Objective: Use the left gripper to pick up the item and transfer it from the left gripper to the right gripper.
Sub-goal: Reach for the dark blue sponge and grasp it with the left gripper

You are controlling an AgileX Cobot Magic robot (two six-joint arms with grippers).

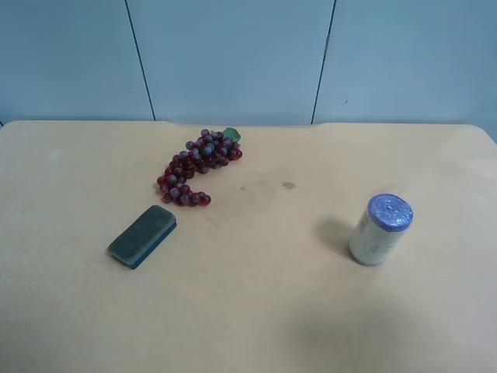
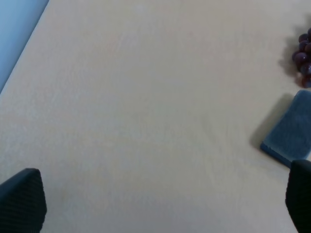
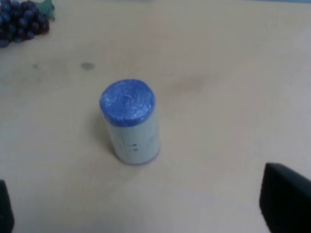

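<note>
On the table [image 1: 272, 303], item [image 1: 142, 236] flat, long axis diagonal toward grapes [image 1: 198, 167]

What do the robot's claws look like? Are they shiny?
Not shiny. Only the tips show. The left claw has two chunky black fingers with rounded corners and a dull, slightly grainy surface. The right claw has black fingers too, plain and dull. No cables, markings or arms show in these pictures.

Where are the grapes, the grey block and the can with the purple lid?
grapes [image 1: 194, 165], high outside view, middle of the bunch.
grey block [image 1: 142, 235], high outside view, middle of its flat top.
can [image 1: 375, 239], high outside view, its white side below the lid.
</note>
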